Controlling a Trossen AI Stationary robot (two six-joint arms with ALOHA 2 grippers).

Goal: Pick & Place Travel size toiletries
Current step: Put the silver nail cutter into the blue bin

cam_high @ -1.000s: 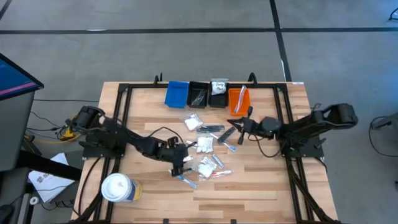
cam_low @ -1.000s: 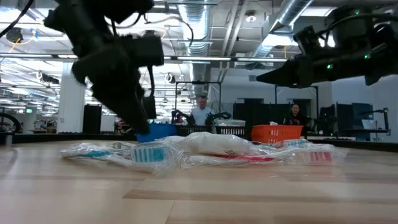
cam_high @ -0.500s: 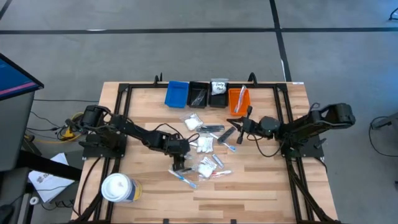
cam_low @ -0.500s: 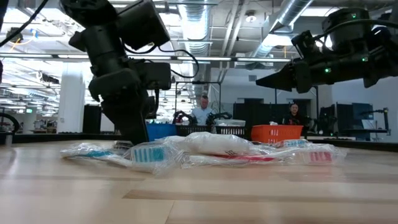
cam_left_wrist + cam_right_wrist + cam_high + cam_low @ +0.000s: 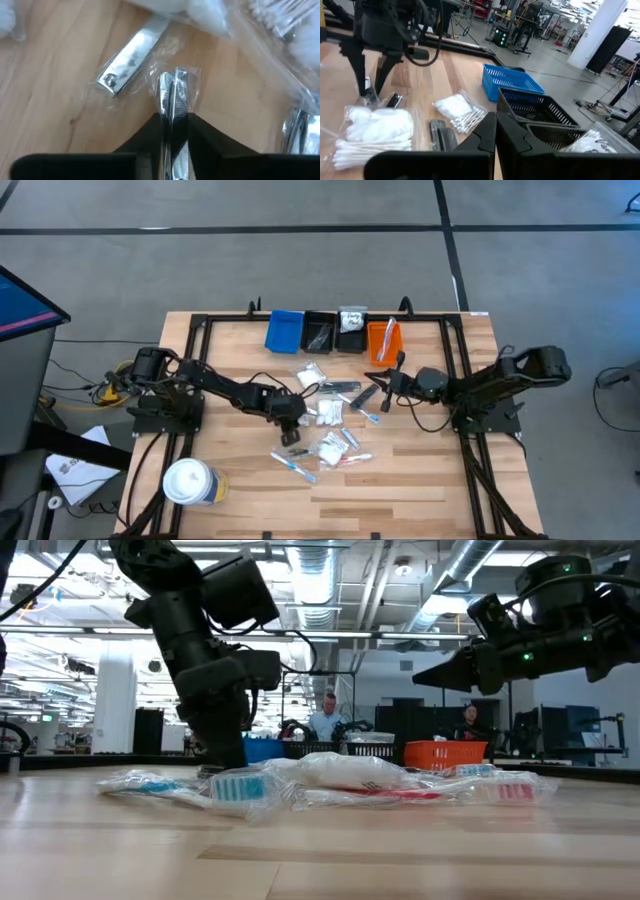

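At table centre, L fingers (image 5: 172, 107) pinch 1 of several bagged nail clippers (image 5: 172, 95); R fingers (image 5: 495, 131) pressed together.

Travel-size toiletries (image 5: 330, 420) are scattered mid-table: cotton-swab sachets (image 5: 460, 114), wrapped toothbrushes (image 5: 240, 786) and metal nail clippers (image 5: 130, 56). One wrapped clipper (image 5: 172, 95) is pinched between the left gripper's (image 5: 172, 117) fingers.
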